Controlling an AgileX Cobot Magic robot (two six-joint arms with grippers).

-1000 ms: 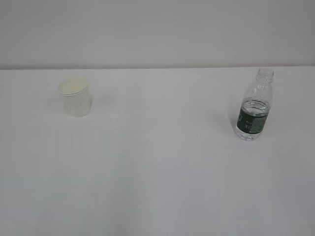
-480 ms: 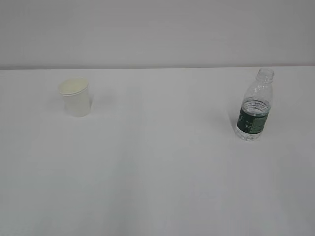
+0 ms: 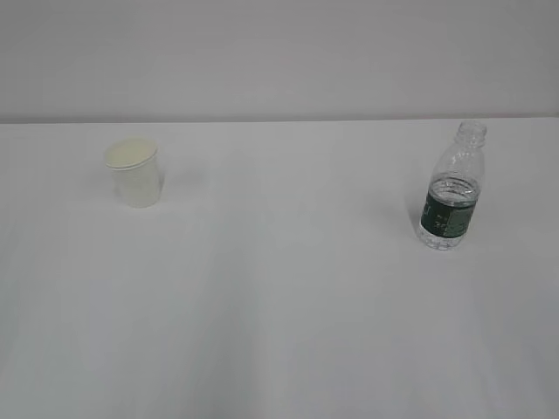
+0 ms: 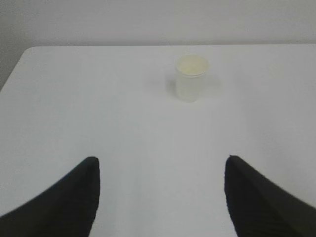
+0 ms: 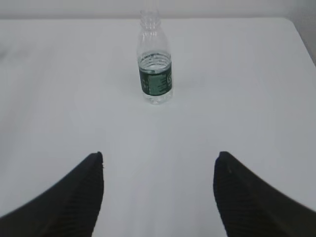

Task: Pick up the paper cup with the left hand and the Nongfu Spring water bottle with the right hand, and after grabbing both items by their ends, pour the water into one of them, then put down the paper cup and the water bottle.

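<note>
Looking across the white bench (image 3: 279,305), we've got the paper cup (image 3: 134,172) sitting upright on the left side and the water bottle (image 3: 453,188) standing upright on the right, well apart from each other. Neither arm shows up in that outside shot.

From the left wrist camera, the left hand (image 4: 160,170) has its jaws spread wide with nothing between them, just bare bench. The cup (image 4: 191,77) is out ahead, a bit right of the middle of the gap, well clear of both black fingers (image 4: 74,197). We can see its cream inside and rolled rim.

Same deal on the other side: the right hand (image 5: 159,165) has its jaws wide apart and holding nothing. The bottle (image 5: 155,61) stands ahead of it, roughly lined up with the gap, not touching either finger. No cap on it, dark green label band around the lower half, and the water (image 5: 155,59) comes up to about the top of that label. Clear ribbed plastic above that.

Both things rest on the bench, untouched.
</note>
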